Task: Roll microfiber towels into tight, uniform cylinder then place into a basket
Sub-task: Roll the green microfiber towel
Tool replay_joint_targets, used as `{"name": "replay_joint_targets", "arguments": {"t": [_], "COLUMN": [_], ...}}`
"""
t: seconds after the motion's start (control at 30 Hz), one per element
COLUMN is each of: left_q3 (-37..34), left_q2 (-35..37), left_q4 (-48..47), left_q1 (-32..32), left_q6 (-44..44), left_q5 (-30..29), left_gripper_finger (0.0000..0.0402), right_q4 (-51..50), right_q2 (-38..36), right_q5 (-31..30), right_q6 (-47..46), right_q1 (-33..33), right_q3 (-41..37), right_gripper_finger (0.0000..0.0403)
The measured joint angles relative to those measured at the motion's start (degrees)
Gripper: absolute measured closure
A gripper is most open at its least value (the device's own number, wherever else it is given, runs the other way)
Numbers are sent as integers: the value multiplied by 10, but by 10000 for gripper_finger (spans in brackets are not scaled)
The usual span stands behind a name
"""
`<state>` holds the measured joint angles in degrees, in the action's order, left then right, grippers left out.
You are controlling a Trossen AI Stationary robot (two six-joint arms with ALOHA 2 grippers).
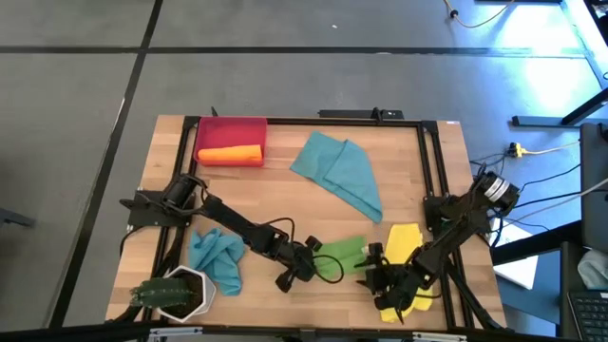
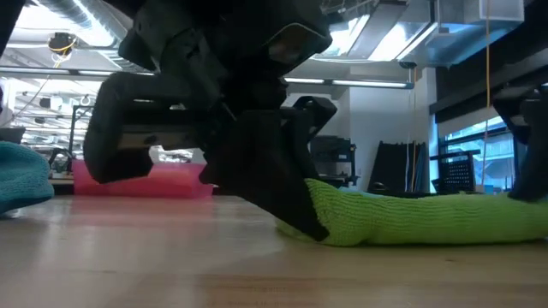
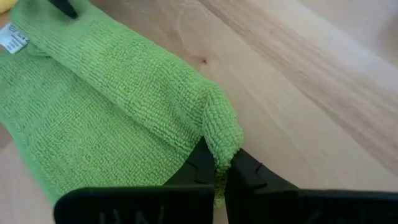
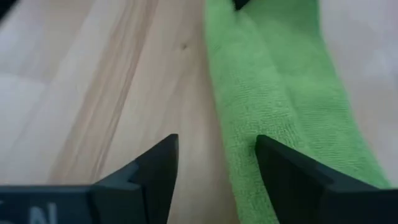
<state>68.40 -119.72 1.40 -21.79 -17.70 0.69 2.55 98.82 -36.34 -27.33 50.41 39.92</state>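
- I have the left gripper (image 1: 312, 258) down at the table's (image 1: 285, 199) near edge, a little left of the middle, with its fingers (image 3: 205, 163) closed tight on the left end of the green towel (image 1: 344, 253)
- In the left wrist view the pinched corner of that green cloth is bunched up between the two dark fingers, and the rest lies folded lengthwise on the wood, with a white label near its far end
- The right gripper (image 1: 372, 258) sits at the other end of the green towel, near the same edge; its fingers (image 4: 155, 167) stand apart, one over bare wood and one over the cloth, holding nothing
- The low view shows the green towel as a long low roll lying flat on the table, the left gripper's dark body pressed at its end
- The yellow towel (image 1: 404, 242) lies under the right arm, toward the near right corner
- One teal-blue towel (image 1: 338, 173) is spread out near the middle of the far edge; the other (image 1: 217, 255) is crumpled near the left edge, close to a white pot with a plant (image 1: 176, 294) in the near left corner
- The red basket (image 1: 231, 133) sits at the far left corner with the rolled orange towel (image 1: 230, 153) inside it, lying along its nearer wall
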Motion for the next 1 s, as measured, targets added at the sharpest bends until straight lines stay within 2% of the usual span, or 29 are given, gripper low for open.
{"name": "replay_joint_targets", "arguments": {"t": [0.17,0.4,0.67,0.83,1.0], "left_q3": [-51,-197,-293,-341,-356], "left_q2": [13,64,81,80,80], "left_q4": [59,257,400,499,527], "left_q1": [-4,-23,-24,-19,-23], "left_q6": [39,93,141,172,196], "left_q5": [11,10,19,36,36], "left_gripper_finger": [401,401,401,401,401], "right_q4": [7,9,24,61,88], "right_q2": [30,32,38,68,91], "right_q5": [-47,-116,-88,-86,-120], "right_q6": [31,115,132,181,212], "right_q1": [10,18,-1,-12,-28], "right_q3": [11,39,47,47,47], "right_gripper_finger": [181,180,180,180,180]}}
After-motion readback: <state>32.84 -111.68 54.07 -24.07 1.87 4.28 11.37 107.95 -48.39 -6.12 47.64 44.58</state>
